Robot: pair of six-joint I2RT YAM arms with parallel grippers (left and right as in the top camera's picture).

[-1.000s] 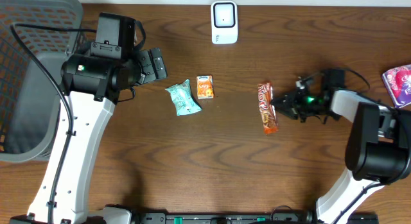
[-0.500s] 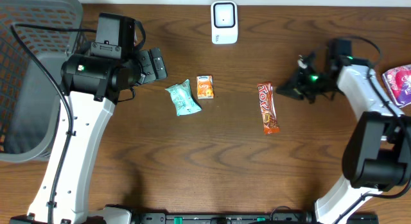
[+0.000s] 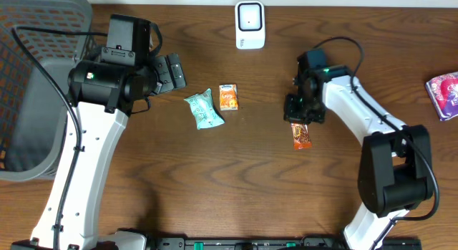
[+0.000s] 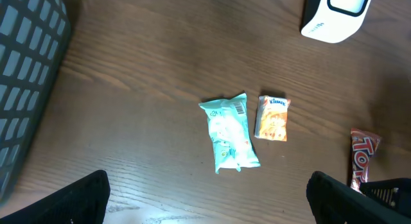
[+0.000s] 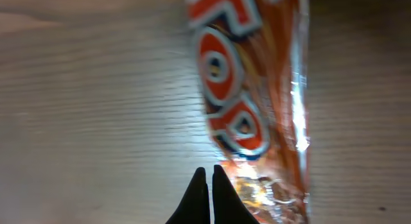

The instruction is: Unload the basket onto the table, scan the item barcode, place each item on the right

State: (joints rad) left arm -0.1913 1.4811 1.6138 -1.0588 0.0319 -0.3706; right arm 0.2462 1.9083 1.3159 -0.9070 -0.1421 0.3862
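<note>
right gripper has swung over the candy bar, closed.

Even bright room light; right wrist view blurred, glare on wrapper.

The left end effector gapes wide; the right end effector is closed.

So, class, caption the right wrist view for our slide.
Shut right gripper at the edge of the orange snack bar, wooden table beneath.
</note>
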